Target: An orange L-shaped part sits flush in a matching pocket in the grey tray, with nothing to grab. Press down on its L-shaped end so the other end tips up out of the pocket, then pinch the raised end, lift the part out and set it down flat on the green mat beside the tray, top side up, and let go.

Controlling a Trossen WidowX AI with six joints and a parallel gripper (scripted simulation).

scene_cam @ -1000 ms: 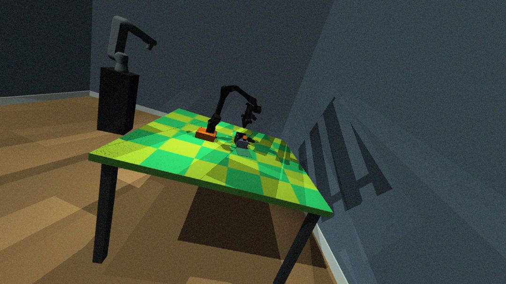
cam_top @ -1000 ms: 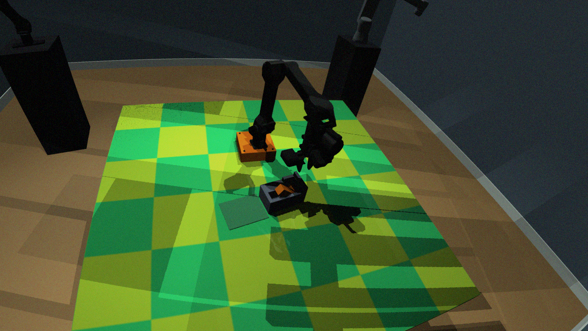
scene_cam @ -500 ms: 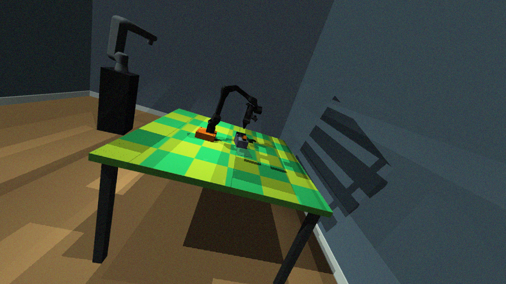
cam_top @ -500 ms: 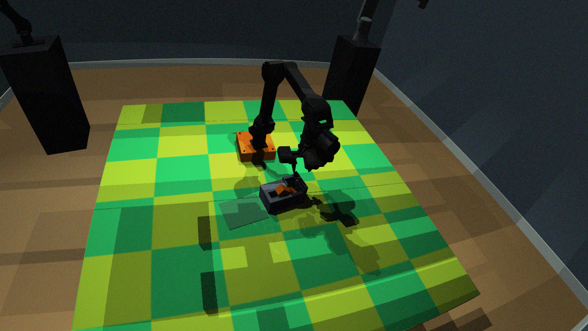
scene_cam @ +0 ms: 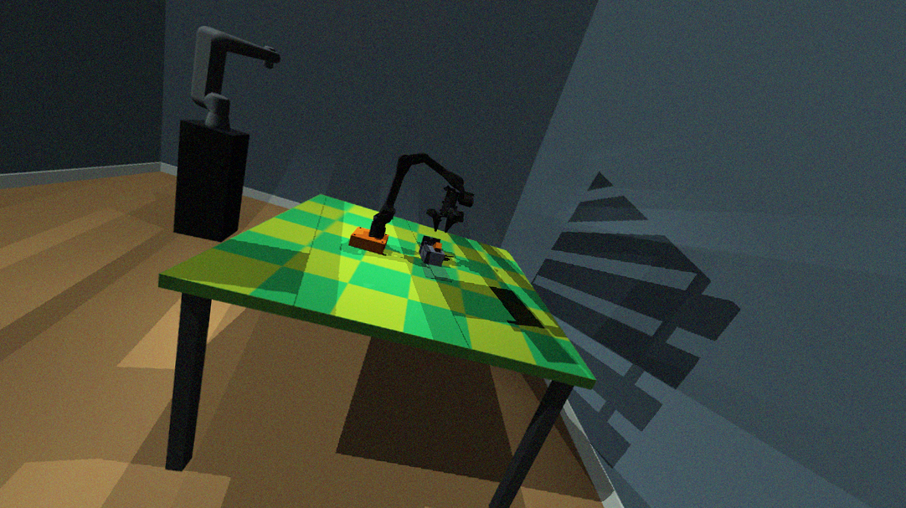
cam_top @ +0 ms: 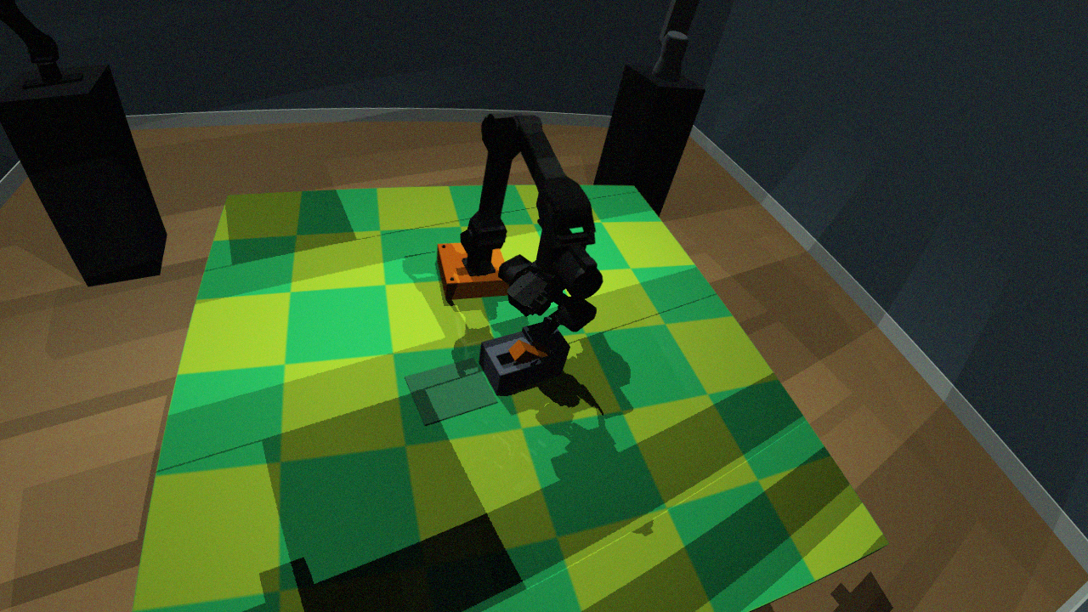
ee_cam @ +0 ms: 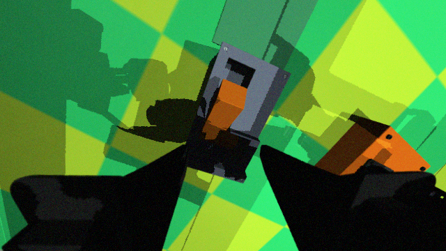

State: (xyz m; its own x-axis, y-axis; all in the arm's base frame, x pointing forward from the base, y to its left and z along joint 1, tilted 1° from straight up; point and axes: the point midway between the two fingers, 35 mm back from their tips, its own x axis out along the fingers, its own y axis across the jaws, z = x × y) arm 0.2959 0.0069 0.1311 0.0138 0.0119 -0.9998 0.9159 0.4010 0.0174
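The grey tray [cam_top: 517, 382] [scene_cam: 431, 255] [ee_cam: 268, 90] stands on the checkered table. The orange L-shaped part [cam_top: 523, 349] [ee_cam: 226, 104] sits tilted in the tray's pocket, one end raised above the rim and the other end down inside in shadow. My gripper [cam_top: 543, 333] [scene_cam: 442, 221] [ee_cam: 224, 150] is open and holds nothing. It hovers just above the tray, over the low, shaded end of the part. The flat green mat [cam_top: 449, 395] [ee_cam: 244, 24] lies right beside the tray, on the side away from my fingers.
The arm's orange base block [cam_top: 467, 275] [scene_cam: 368, 241] [ee_cam: 390, 153] stands close behind the tray. Two black pedestals [cam_top: 83, 174] [cam_top: 646, 137] stand off the table at the back. The table edge [scene_cam: 373, 326] is far from the tray.
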